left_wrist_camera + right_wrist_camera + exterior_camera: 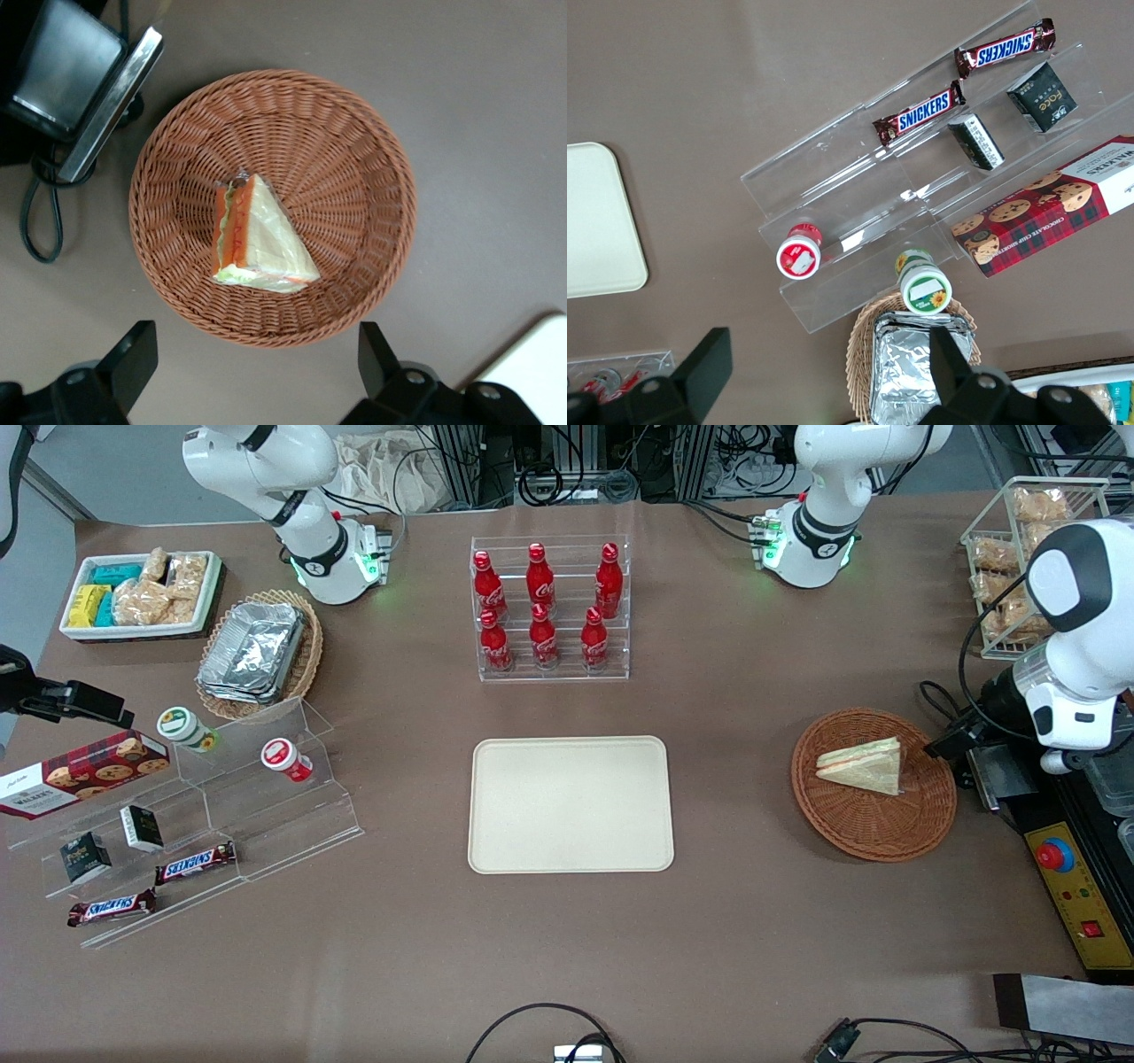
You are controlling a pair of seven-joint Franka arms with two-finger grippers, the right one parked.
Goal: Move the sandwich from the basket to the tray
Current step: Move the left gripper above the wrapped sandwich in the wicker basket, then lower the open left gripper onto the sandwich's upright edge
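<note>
Item 1, parked arm's end of table: white snack bin [142, 633], oval wicker basket w/ foil containers [310, 646] and tiered acrylic stand [266, 815] carrying bars, cups and boxes. All well apart from the work zone, so no obstruction expected. Not task items.

Item 2, upper centre of frame: cola bottles [542, 638] upright in a clear rack, farther from the front camera than the tray. Judged no hazard if the carry path stays nearer the camera.

Item 3, frame centre: tray [571, 804] lies flat, nothing on it. It sits between both arms, presumably so either can reach it. Ready as drop zone.

Item 4, mid-height toward working arm's end: basket [873, 833], round, reddish wicker, shallow. The sandwich [864, 766] lies inside it on its broad face, roughly central, slightly toward the rim farther from the camera. Wrist view confirms: wedge in clear wrap, orange and green filling edge showing, bread face up. Task not started, i.e. sandwich not yet lifted.

Item 5: gripper [252, 350] hangs above the table by the basket rim on the working arm's side, not touching basket or sandwich. Fingers spread wide, holding nothing, probably set to straddle the wedge.

Assessment: approach stage. Next move needs the gripper brought over the wedge and lowered. Wrap looks slippery and bread soft, so a crush or slip is possible.
</note>
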